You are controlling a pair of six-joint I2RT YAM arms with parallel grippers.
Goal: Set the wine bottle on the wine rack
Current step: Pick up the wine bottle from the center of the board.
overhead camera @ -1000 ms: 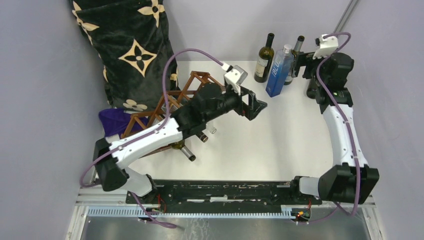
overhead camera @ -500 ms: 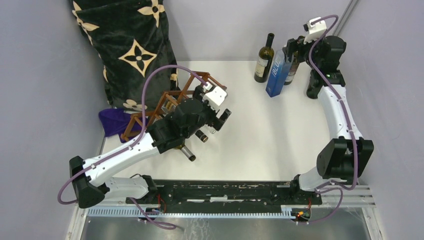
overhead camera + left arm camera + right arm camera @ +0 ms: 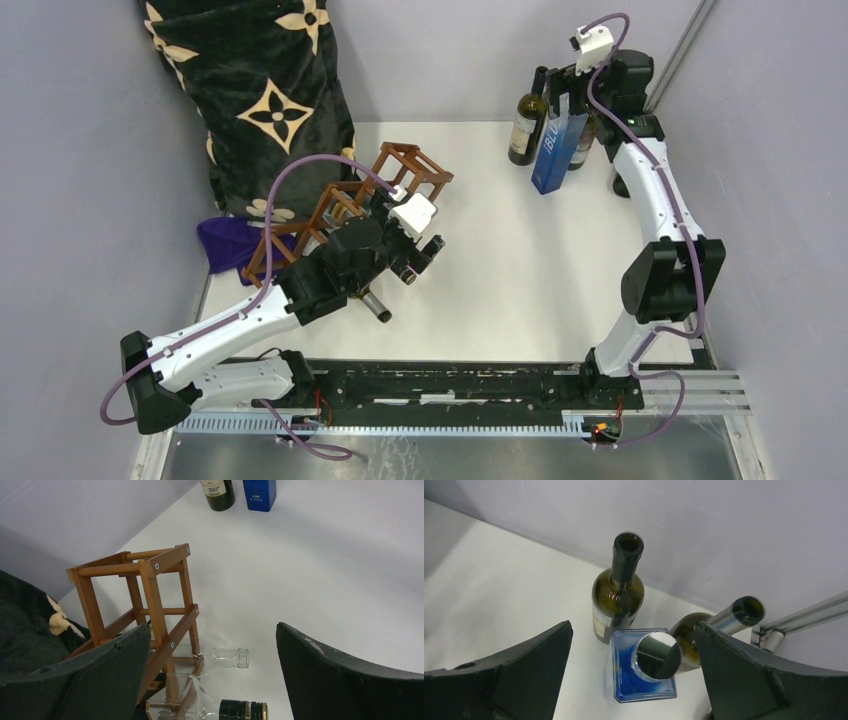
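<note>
The reddish-brown wine rack (image 3: 345, 195) stands at the left of the table, with several bottles lying in it, necks pointing out. In the left wrist view the rack (image 3: 150, 580) has a clear bottle neck (image 3: 227, 658) and a black-capped bottle (image 3: 243, 710) at its foot. My left gripper (image 3: 432, 250) is open and empty well above those necks (image 3: 212, 630). At the far right stand a dark green wine bottle (image 3: 527, 120), a blue square bottle (image 3: 553, 148) and a foil-necked bottle (image 3: 590, 128). My right gripper (image 3: 562, 98) is open above them; the blue bottle's silver cap (image 3: 656, 656) lies between the open fingers (image 3: 634, 627).
A black cushion with cream flower patterns (image 3: 255, 100) leans at the back left behind the rack, with a purple cloth (image 3: 228, 243) beside it. Grey walls close the back and sides. A metal rod (image 3: 804, 617) runs near the right wall. The green bottle (image 3: 619, 597) has no cap.
My left arm has drawn back toward the rack, its gripper now lower but still well above the bottle necks. My right gripper has moved left and farther back, over the standing bottles.
</note>
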